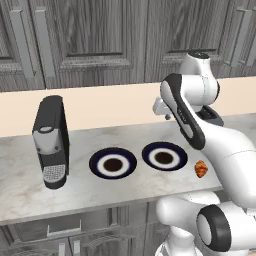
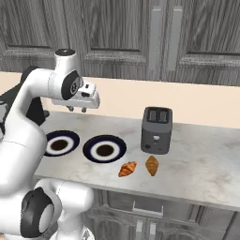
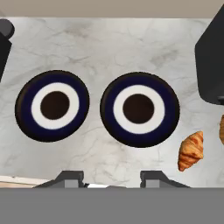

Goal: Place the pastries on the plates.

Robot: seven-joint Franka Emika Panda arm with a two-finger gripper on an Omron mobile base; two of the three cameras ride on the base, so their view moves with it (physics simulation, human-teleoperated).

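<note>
Pastries: two golden-brown croissant-shaped pieces lie near the counter's front edge, just right of the plates; the right base view shows the left pastry (image 2: 127,168) and the right pastry (image 2: 152,165) close together but apart, while the left base view catches one only, the other likely hidden behind the arm.
Plates: the left plate (image 2: 59,143) and the right plate (image 2: 104,148) sit side by side, both bare, further back on the marble counter (image 2: 201,164).
Gripper: the gripper (image 2: 77,108) hangs well above the plates, fingers spread apart and holding nothing, as the hand view (image 3: 111,177) shows from overhead.
Toaster: a dark toaster (image 2: 156,130) stands behind the pastries.
Coffee machine: a black coffee machine (image 1: 51,141) stands left of the plates.
</note>
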